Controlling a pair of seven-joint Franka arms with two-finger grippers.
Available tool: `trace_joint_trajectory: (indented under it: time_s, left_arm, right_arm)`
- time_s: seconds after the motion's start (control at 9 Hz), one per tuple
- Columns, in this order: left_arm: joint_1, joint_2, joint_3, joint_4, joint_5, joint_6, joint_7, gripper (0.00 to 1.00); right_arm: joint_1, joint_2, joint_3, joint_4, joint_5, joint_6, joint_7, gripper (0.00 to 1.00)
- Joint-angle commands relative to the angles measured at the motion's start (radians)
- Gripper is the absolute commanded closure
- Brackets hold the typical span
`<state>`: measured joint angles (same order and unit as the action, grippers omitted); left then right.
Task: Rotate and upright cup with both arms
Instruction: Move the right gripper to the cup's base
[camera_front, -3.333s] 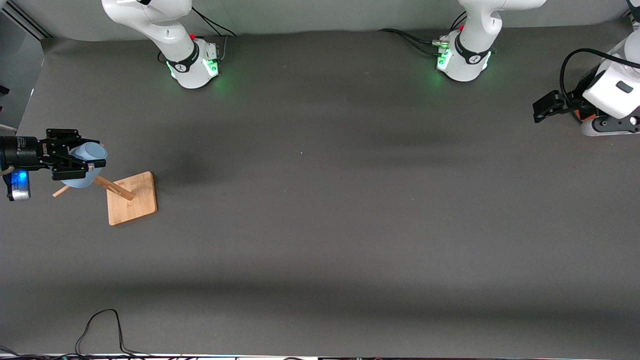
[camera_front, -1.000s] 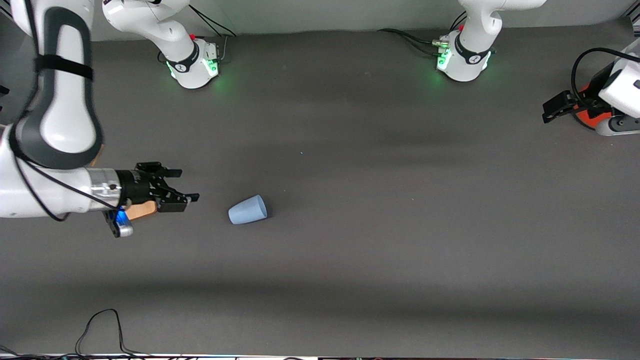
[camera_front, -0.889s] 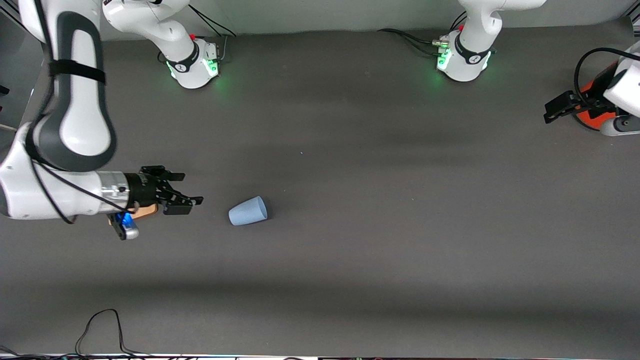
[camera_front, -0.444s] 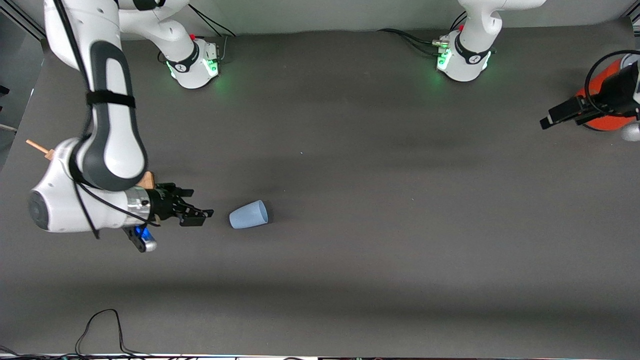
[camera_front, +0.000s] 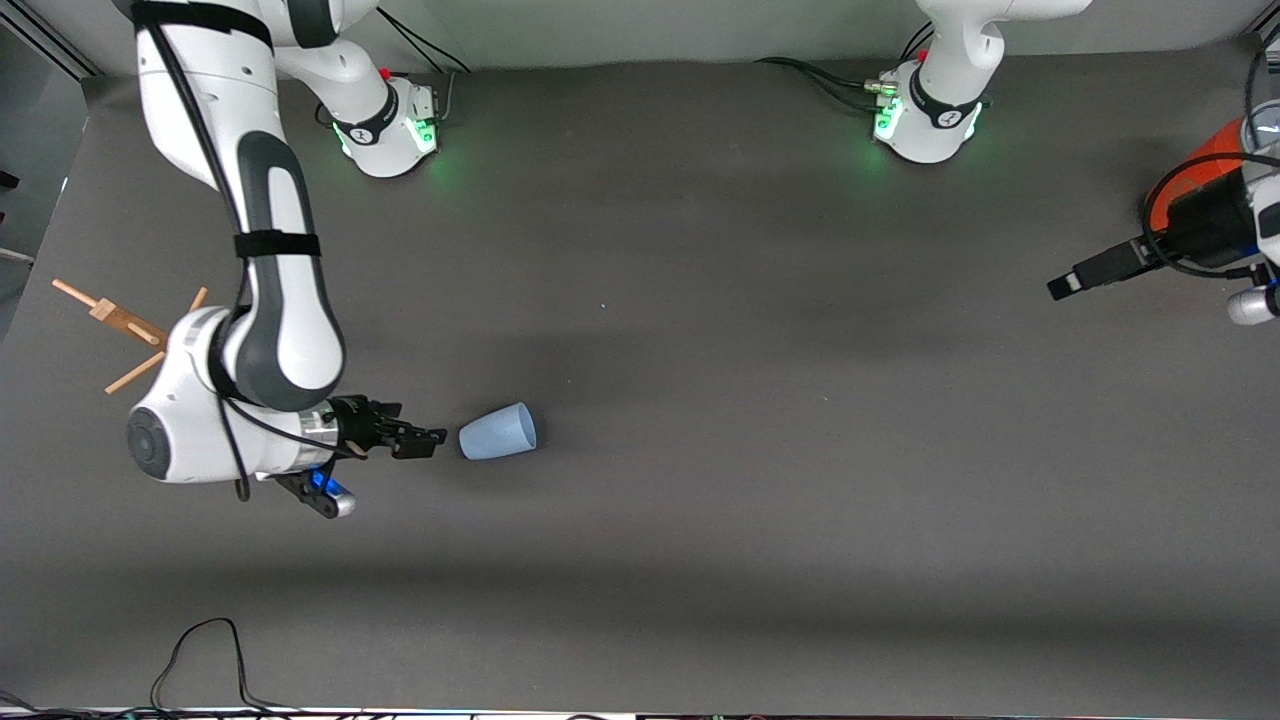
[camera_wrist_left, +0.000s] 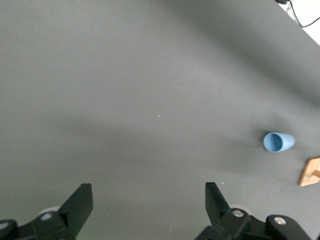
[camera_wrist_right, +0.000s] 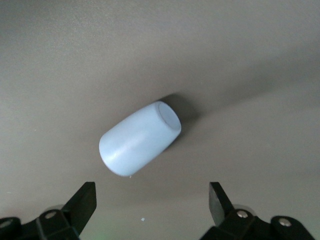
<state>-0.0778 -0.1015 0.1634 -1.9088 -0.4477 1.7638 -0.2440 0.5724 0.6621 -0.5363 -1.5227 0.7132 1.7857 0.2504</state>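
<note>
The pale blue cup lies on its side on the grey table, its wider end toward the left arm's end. My right gripper is open and empty, well above the table by the cup's narrower end, a short gap away. In the right wrist view the cup lies just ahead of the open right gripper. My left gripper is open and empty over the table at the left arm's end. In the left wrist view it frames bare table, with the cup small and distant.
A wooden peg stand is at the right arm's end, partly hidden by the right arm; its base edge shows in the left wrist view. An orange-red canister stands by the left arm's wrist. A black cable loops at the front edge.
The cup, held at the stand 3.3 s ago, now lies on the table. My right gripper has closed in on it from the stand. My left gripper has turned and shifted a little.
</note>
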Motion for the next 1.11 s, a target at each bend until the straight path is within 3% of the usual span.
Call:
trace_joint_trajectory:
  time_s: [0.0,0.22,0.44,0.78,1.0]
  left_arm:
    - [-0.013,0.009,-0.002,-0.013,-0.037,0.042,-0.058,0.0]
    - [-0.013,0.028,-0.002,-0.015,-0.051,0.06,-0.061,0.0]
    - [-0.014,0.051,-0.034,-0.053,-0.195,0.156,-0.116,0.0]
    - [-0.014,0.057,-0.064,-0.076,-0.195,0.206,-0.132,0.0]
    - [-0.013,0.058,-0.064,-0.076,-0.187,0.206,-0.132,0.0]
  right_arm:
    - [0.02,0.075,-0.01,0.006,0.006,0.101,-0.05,0.0]
    - [-0.003,0.123,-0.011,-0.004,0.168,0.123,-0.034,0.0]
    - [-0.046,0.128,-0.011,-0.017,0.25,0.12,0.068,0.0]
    - [-0.04,0.116,-0.011,-0.059,0.27,0.116,0.252,0.0]
    - [-0.034,0.117,-0.011,-0.1,0.362,0.124,0.26,0.0]
